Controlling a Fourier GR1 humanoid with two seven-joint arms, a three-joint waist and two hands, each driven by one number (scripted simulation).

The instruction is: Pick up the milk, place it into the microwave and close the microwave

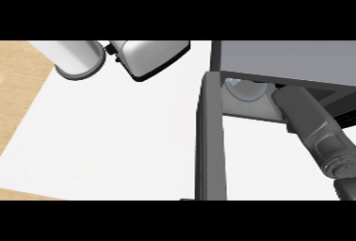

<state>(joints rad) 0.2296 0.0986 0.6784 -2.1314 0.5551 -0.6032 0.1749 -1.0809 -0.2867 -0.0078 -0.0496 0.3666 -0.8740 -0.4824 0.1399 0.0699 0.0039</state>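
White counter (pixel 104 141); right forearm (pixel 313 127) enters microwave (pixel 278 61), robot hand apparently hidden.

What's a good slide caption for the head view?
Right forearm reaching into the open microwave, door swung wide.

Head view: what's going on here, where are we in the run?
The robot's right forearm reaches into the open microwave; the hand itself is hidden inside the cavity, so whether it holds anything can't be seen. The milk isn't visible in this view. The glass turntable shows just inside the opening. The microwave door stands swung open toward the camera, so closing it is not yet done. The left hand isn't in view. Two metal appliances sit at the back of the white counter.
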